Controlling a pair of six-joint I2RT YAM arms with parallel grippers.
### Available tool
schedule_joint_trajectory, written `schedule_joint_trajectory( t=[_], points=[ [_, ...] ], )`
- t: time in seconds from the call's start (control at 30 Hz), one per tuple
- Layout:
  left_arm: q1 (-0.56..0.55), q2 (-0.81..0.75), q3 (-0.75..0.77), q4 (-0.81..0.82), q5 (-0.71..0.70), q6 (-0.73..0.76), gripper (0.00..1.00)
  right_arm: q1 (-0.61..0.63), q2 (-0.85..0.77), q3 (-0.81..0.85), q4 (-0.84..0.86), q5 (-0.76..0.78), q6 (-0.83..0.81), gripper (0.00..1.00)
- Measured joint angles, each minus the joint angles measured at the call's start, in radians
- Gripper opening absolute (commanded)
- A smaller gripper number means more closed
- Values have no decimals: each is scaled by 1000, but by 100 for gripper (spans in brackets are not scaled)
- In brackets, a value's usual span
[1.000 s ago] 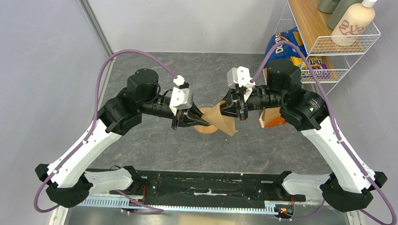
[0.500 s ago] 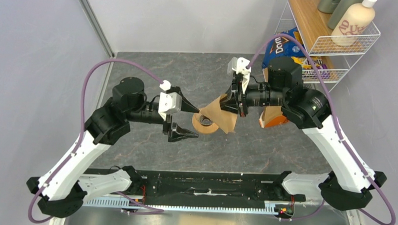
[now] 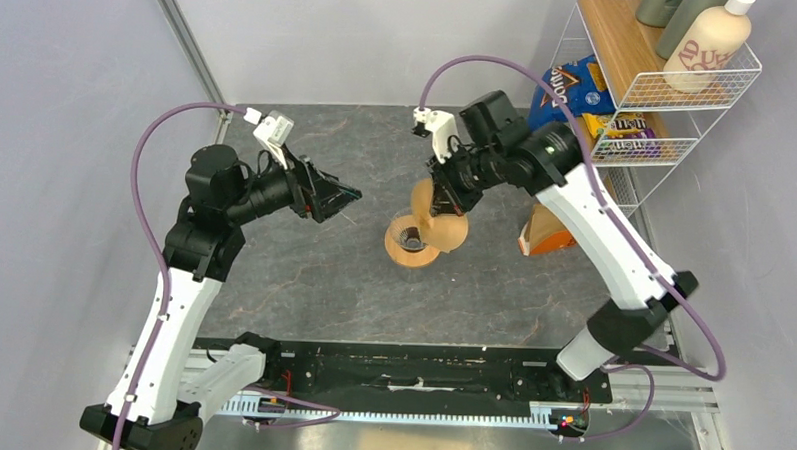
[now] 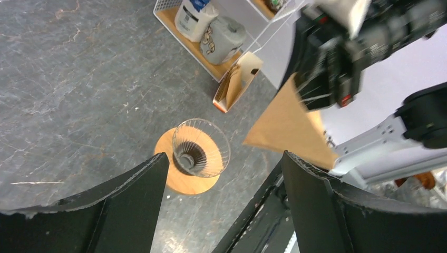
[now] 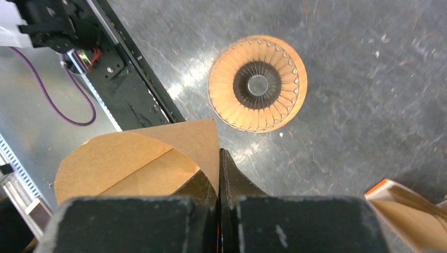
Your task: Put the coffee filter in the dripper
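Note:
The dripper [image 3: 410,241], a clear ribbed glass cone on a round wooden collar, stands mid-table; it also shows in the left wrist view as the dripper [image 4: 199,153] and from above as the dripper [image 5: 258,83]. The tan coffee filter [image 3: 441,222] hangs opened into a cone just right of and above the dripper. My right gripper [image 3: 448,193] is shut on one edge of the coffee filter [image 5: 138,159], fingertips [image 5: 225,167] pressed together on the paper. My left gripper [image 3: 341,195] stands open and empty, well left of the dripper, with the filter [image 4: 288,126] ahead of it.
An orange-brown paper pack [image 3: 544,230] stands right of the dripper. A wire shelf [image 3: 664,82] with bottles and snack bags [image 3: 569,89] fills the back right corner. A black rail [image 3: 409,370] runs along the near table edge.
My left gripper opened, let go of the filter and drew back to the left. The right arm lowered the filter, which now hangs as an open cone by the dripper.

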Motion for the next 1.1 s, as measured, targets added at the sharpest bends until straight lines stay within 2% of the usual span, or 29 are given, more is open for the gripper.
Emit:
schedule_joint_trajectory(
  t=[0.13, 0.27, 0.67, 0.93, 1.1],
  points=[
    [20, -11, 0, 26, -25, -98, 87, 0, 105, 60, -87, 31, 6, 0],
    [43, -34, -9, 42, -34, -145, 87, 0, 142, 59, -114, 49, 8, 0],
    [56, -37, -13, 58, -30, -184, 88, 0, 260, 60, -94, 52, -28, 7],
    [58, -27, -13, 64, -21, -187, 89, 0, 300, 65, -66, 52, -47, 52],
    [65, -25, -13, 63, -21, -187, 90, -11, 306, 104, -64, 56, -57, 63]
  ],
)
